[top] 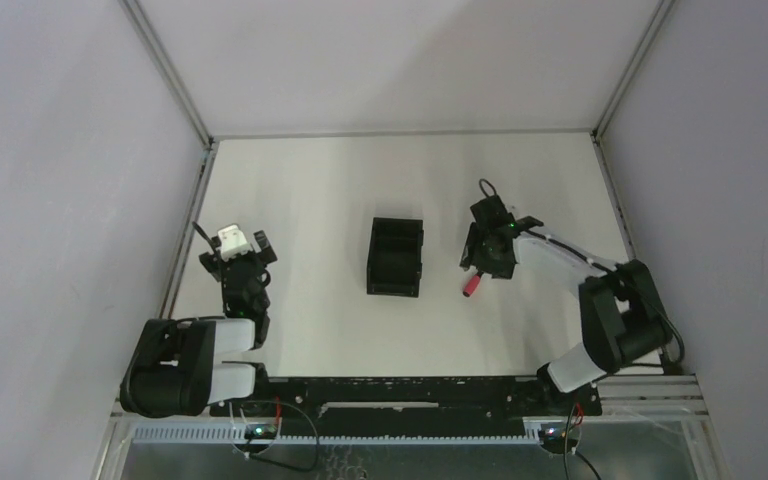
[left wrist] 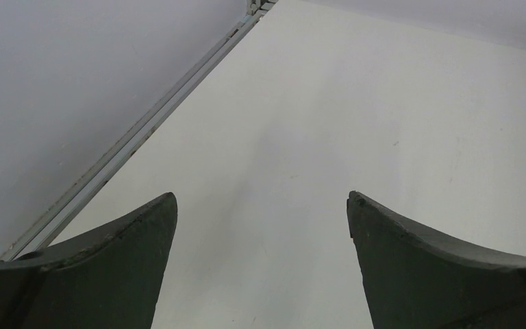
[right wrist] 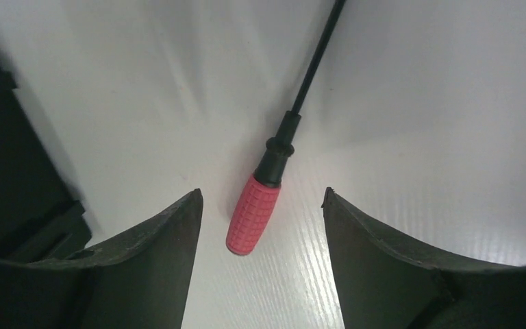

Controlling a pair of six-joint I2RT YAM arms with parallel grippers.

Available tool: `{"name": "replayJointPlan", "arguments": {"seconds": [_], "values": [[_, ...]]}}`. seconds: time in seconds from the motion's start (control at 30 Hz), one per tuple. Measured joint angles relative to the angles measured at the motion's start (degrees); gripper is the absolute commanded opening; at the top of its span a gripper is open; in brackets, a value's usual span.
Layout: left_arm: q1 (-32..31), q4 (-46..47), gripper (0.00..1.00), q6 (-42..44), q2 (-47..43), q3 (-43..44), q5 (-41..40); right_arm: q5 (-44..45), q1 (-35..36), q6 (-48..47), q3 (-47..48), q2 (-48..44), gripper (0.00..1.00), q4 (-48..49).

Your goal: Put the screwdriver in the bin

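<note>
Screwdriver [right wrist: 253,219] on table [right wrist: 418,103], right hand [right wrist: 261,192] low astride its handle, spread wide, gripping nothing

White table [top: 310,190]: bin [top: 395,290], screwdriver [top: 473,285]

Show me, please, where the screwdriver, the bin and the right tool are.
screwdriver [right wrist: 252,218]: right wrist view, middle of its red handle.
bin [top: 395,289]: top external view, its near wall.
right tool [right wrist: 261,192]: right wrist view, midway between its open fingertips.
</note>
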Motion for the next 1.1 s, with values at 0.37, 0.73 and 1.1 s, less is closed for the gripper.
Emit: {"name": "replayJointPlan", "arguments": {"seconds": [0.37, 0.73, 1.1], "values": [[0.0, 0.0, 0.98, 0.0, 0.0, 0.0, 0.0, -0.7, 0.9, -1.5, 2.1, 10.5, 0.0, 0.6], [0.0, 0.0, 0.98, 0.0, 0.0, 0.0, 0.0, -0.1, 0.3, -6.6, 16.5, -0.9, 0.0, -14.8], [0.0, 0.0, 0.98, 0.0, 0.0, 0.0, 0.0, 1.6, 18.2, -17.3, 39.4, -3.9, 0.0, -17.8]]}}
